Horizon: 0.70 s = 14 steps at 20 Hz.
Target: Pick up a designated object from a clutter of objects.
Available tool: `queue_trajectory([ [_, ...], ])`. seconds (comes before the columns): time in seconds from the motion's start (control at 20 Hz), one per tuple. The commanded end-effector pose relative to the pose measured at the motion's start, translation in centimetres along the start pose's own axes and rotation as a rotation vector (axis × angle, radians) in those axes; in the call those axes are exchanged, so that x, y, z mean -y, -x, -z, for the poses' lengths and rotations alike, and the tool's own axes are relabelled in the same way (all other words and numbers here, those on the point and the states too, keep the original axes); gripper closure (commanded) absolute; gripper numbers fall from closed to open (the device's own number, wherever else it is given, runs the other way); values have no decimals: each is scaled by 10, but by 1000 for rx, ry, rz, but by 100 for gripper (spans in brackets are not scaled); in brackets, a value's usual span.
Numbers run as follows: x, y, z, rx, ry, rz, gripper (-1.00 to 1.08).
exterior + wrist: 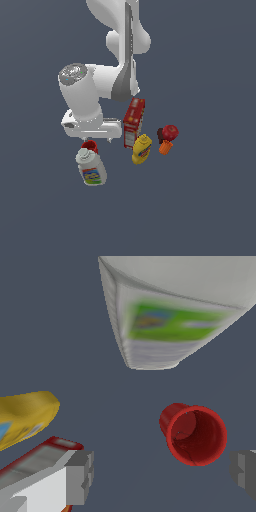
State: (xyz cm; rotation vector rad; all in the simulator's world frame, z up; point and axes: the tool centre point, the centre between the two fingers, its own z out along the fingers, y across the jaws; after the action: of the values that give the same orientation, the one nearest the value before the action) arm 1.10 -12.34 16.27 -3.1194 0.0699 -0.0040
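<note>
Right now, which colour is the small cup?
Plain red cup, inside and outside; the wrist view shows it best.

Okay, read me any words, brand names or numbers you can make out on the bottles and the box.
None is legible.
White bottle: green, yellow and blue label, too blurred in both views.
Tall red box: print too small.
Yellow squeeze bottle: label blurred.
Red cup: plain.

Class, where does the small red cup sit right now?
In the exterior view the red cup peeks out just behind the white labelled bottle, under the gripper, to the left of the tall red box. In the wrist view it lies between the open fingers.
</note>
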Motion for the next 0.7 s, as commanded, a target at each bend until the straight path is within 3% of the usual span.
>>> queue_trajectory([
  [0.0,-21,4,-21,-1,6,-1,-92],
  [0.35,-57,15,-56,1,19,-5,-92],
  [0.65,-63,18,-63,3,21,-6,-92],
])
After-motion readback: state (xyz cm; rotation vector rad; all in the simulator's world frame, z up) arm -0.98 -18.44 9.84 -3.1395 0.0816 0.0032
